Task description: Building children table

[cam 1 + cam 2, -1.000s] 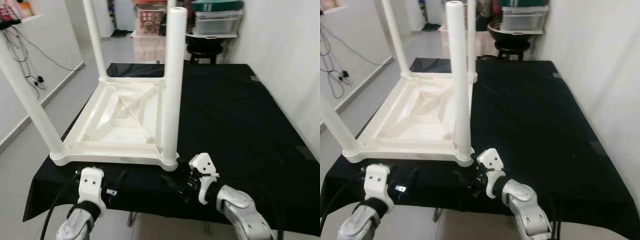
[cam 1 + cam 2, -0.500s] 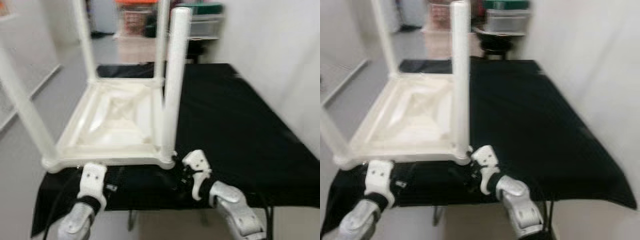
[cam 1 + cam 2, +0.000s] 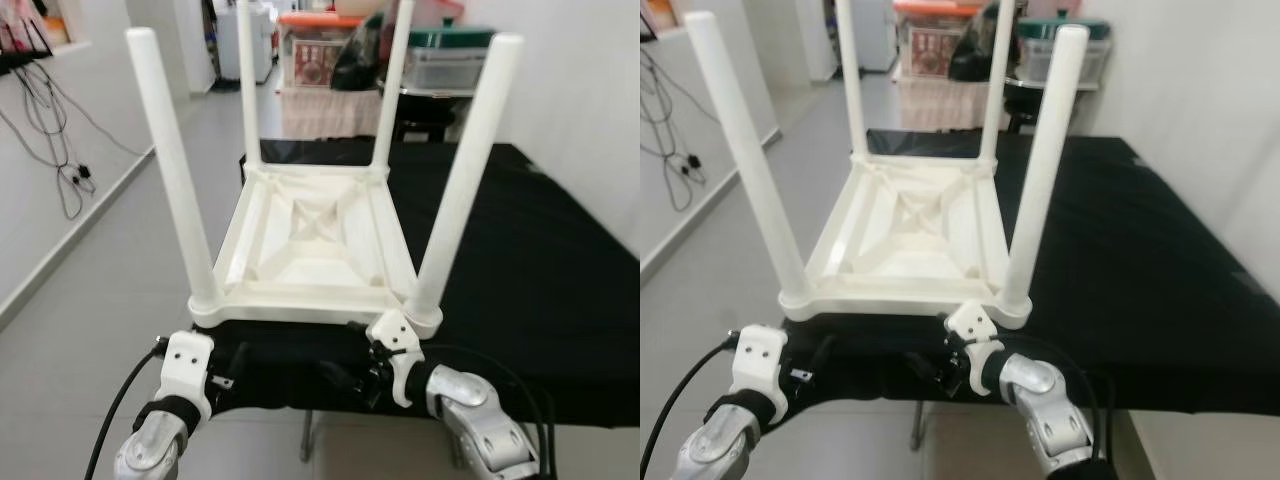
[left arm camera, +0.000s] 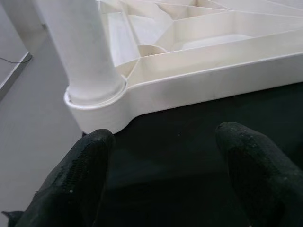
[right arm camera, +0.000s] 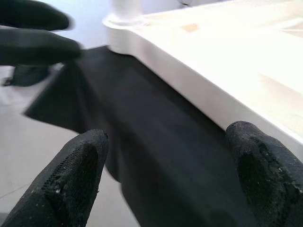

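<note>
A cream plastic children's table [image 3: 318, 250] lies upside down on a larger table [image 3: 520, 260] draped in matte black cloth. Its square top faces down, and the exposed underside shows moulded ribs running diagonally to a small central square, framed by a smooth raised rim with rounded corners. Four plain round legs stand up from the corner sockets: the near left leg [image 3: 175, 170] at about 8 o'clock from the table's centre, the near right leg [image 3: 467, 175] at about 4 o'clock, and the two far legs [image 3: 248, 90] rising toward 12 o'clock. The upturned piece sits on the left half of the black cloth, with its near rim close to the cloth's front edge.

The left gripper [image 3: 228, 372], with a white plastic housing and black textured fingers [image 4: 80, 175], hovers at the front edge at about 7 o'clock from the children's table, just short of the near left corner. In the left wrist view its fingers are spread wide, and the rounded corner socket lies ahead, apart from them.

The right gripper [image 3: 350, 380] sits at about 5 o'clock, just below the near right corner socket. In the right wrist view its fingers [image 5: 75, 175] are also spread wide with nothing between them; the smooth cream rim runs along the cloth just ahead, not touched.

Behind the table stand stacked storage boxes [image 3: 445, 60] and a dark round stool [image 3: 425, 105].
</note>
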Motion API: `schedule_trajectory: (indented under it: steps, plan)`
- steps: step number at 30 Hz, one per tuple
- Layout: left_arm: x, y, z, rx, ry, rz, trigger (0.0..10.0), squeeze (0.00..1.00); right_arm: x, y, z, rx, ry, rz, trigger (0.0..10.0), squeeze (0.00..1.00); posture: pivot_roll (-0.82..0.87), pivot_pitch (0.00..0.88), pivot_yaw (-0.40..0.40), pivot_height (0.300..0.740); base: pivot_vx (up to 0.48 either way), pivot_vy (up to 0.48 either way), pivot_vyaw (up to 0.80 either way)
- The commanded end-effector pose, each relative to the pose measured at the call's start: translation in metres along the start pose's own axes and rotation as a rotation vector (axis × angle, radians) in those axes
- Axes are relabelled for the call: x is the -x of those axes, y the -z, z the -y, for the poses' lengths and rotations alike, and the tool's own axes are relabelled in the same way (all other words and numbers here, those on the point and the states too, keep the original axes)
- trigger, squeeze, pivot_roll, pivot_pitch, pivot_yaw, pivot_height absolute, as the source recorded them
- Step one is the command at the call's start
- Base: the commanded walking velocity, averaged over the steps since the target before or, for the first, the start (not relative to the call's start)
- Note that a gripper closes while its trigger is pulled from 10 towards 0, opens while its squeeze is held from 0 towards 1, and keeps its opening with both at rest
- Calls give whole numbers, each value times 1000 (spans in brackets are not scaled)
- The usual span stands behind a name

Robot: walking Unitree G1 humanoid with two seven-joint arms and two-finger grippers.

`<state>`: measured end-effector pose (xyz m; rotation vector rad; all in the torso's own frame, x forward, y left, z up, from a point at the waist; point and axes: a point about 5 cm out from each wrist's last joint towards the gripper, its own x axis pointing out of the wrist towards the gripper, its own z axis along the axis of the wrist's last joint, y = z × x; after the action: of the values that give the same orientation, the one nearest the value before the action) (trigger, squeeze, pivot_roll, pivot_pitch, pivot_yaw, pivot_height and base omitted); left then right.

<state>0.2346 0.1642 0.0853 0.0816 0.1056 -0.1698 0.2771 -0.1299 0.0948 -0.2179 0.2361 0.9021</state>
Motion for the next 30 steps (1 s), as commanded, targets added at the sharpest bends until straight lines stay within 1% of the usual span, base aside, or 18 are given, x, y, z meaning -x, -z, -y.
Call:
schedule_trajectory:
  steps: [1, 2, 4, 5, 6, 7, 8, 9, 10, 12, 14, 17, 20, 23, 25, 26, 29, 30]
  plan:
    - [-1, 1, 3, -3, 14, -8, 10000, 0, -9, -10, 0, 14, -19, 21, 10000, 0, 14, 0, 13, 740, 0, 0, 0]
    - [-1, 1, 3, -3, 12, -7, 10000, 0, -13, -13, 1, 15, -12, 23, 10000, 0, 14, 0, 14, 740, 0, 0, 0]
    - [-1, 1, 3, -3, 12, -7, 10000, 0, -13, -13, 1, 15, -12, 23, 10000, 0, 14, 0, 14, 740, 0, 0, 0]
    - [-1, 1, 2, -3, 8, -6, 10000, 0, -20, -16, 0, 23, -20, 23, 10000, 0, 14, 0, 14, 740, 0, 0, 0]
    - [-2, 1, 2, -1, 5, -7, 10000, 0, -29, -18, -2, 38, -43, 5, 10000, 0, 13, 0, 21, 740, 0, 0, 0]
    - [-2, 1, 2, 2, 3, -8, 10000, 0, -39, -19, -5, 72, -80, -30, 10000, 0, 13, 0, 21, 740, 0, 0, 0]
    - [-2, 1, 2, 2, 3, -8, 10000, 0, -39, -19, -5, 72, -80, -30, 10000, 0, 13, 0, 21, 740, 0, 0, 0]
    - [-3, 1, 2, 6, 3, -8, 10000, 0, -47, -19, -7, 107, -107, -73, 10000, 0, 13, 0, 22, 740, 0, 0, 0]
    - [-3, 1, 2, 6, 3, -8, 10000, 0, -47, -19, -7, 107, -107, -73, 10000, 0, 13, 0, 22, 740, 0, 0, 0]
    - [-4, 1, 4, 10, 15, -10, 10000, 0, -62, -19, -8, 128, -151, -159, 10000, 0, 19, 0, 15, 740, 0, 0, 0]
    - [-4, 1, 5, 9, 22, -11, 10000, 0, -67, -20, -8, 135, -172, -191, 10000, 0, 19, 0, 15, 740, 0, 0, 0]
    - [-4, 2, 6, 12, 22, -11, 10000, 0, -70, -24, -8, 129, -191, -185, 10000, 0, 25, 0, 9, 740, 0, 0, 0]
    - [-4, 2, 6, 23, 19, -10, 10000, 0, -78, -32, -9, 99, -228, -162, 10000, 0, 27, 0, 8, 740, 0, 0, 0]
    - [-3, 2, 6, 25, 19, -11, 10000, 0, -81, -33, -10, 94, -237, -158, 10000, 0, 27, 0, 8, 740, 0, 0, 0]
    - [-3, 2, 6, 26, 21, -11, 10000, 0, -85, -36, -17, 76, -277, -136, 10000, 0, 32, 0, 8, 740, 0, 0, 0]
    - [-3, 2, 6, 26, 21, -11, 10000, 0, -85, -36, -17, 76, -277, -136, 10000, 0, 32, 0, 8, 740, 0, 0, 0]
    - [-3, 2, 6, 26, 23, -12, 10000, 0, -90, -46, -35, 71, -399, -44, 10000, 0, 32, 0, 8, 740, 0, 0, 0]
    - [-3, 2, 6, 26, 23, -12, 10000, 0, -90, -46, -35, 71, -399, -44, 10000, 0, 32, 0, 8, 740, 0, 0, 0]
